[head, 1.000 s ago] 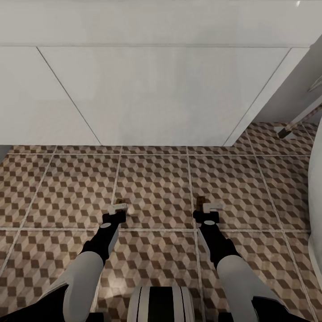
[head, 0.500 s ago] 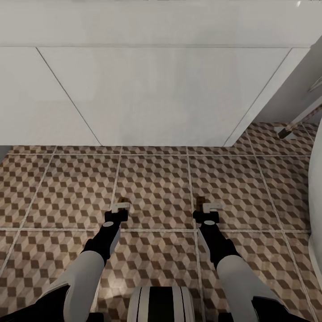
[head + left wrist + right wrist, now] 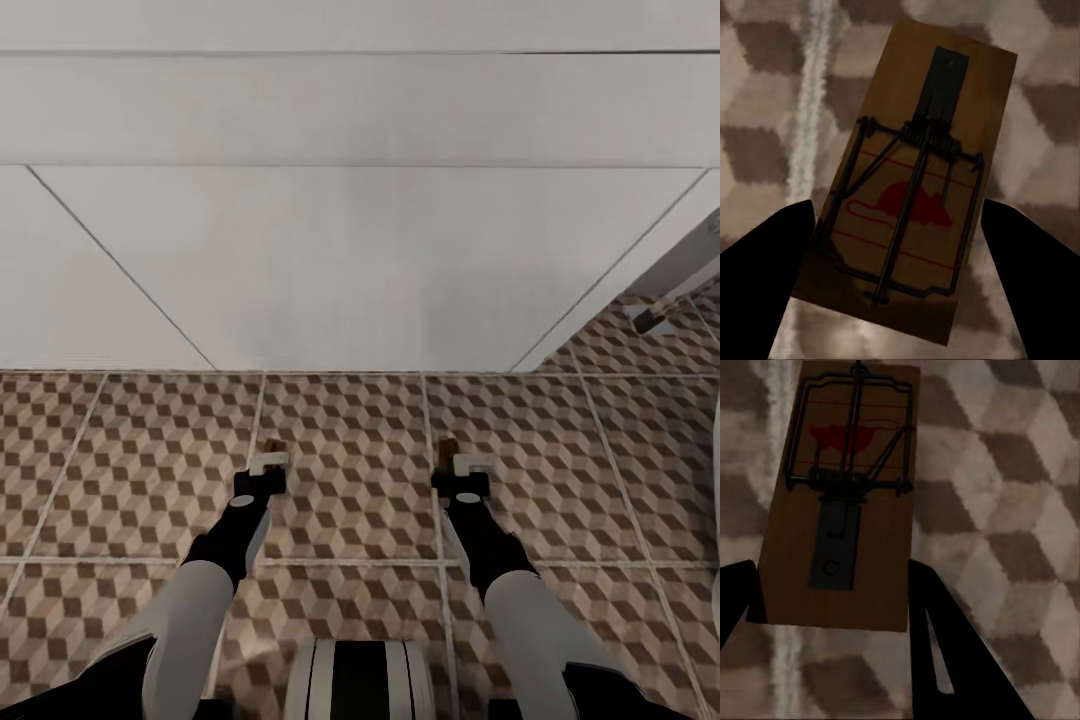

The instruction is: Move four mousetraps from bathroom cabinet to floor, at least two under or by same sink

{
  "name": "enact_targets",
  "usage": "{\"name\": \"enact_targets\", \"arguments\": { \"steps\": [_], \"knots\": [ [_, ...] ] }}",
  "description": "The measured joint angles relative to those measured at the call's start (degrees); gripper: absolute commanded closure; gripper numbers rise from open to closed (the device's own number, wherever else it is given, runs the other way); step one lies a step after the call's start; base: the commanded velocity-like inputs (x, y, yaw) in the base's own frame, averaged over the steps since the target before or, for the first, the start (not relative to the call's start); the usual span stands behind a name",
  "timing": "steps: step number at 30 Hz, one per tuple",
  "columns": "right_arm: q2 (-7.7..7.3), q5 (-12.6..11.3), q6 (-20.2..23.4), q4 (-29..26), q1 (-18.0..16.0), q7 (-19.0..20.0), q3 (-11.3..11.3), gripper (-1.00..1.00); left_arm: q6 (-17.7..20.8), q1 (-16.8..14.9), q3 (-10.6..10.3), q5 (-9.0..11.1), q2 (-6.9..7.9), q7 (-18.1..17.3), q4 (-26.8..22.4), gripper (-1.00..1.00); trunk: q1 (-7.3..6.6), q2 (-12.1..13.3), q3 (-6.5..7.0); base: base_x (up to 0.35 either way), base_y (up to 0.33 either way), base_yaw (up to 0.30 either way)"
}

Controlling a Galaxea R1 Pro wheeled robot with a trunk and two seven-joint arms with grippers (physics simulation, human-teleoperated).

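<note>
Left tool (image 3: pixel 900 247) clamped on one mousetrap (image 3: pixel 916 180), right tool (image 3: pixel 832 600) gripping second mousetrap (image 3: pixel 840 495); both traps between tool fingers, above bathroom floor (image 3: pixel 340 440), white sink vanity (image 3: pixel 350 260) just ahead.

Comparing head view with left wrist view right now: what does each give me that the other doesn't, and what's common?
Head view alone: the white vanity front, both arms, the right gripper with its mousetrap.
Left wrist view alone: detail of the left mousetrap, with its wire spring, dark tab and red mouse mark, sitting between the jaws.
Shared: the left gripper, that same trap, and the cube-pattern floor.
</note>
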Motion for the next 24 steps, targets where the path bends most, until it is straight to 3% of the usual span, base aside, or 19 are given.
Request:
{"name": "enact_targets", "arguments": {
  "steps": [8, 24],
  "knots": [
    [0.00, 0.0, 0.0, 0.0, 0.0, 0.0, 0.0, 1.00, -0.4, 0.0, 0.0, 0.0, 0.00, 0.0, 0.0, 1.00, 0.02, 0.0, 0.00, 0.225, 0.000, 0.000],
    [0.00, 0.1, 0.1, -0.8, 0.0, -0.1, 0.0, 1.00, -1.4, 0.0, 0.0, 0.1, 0.00, 0.1, 0.0, 1.00, 0.03, 0.0, 0.00, 0.012, 0.000, 0.000]
  ]
}}
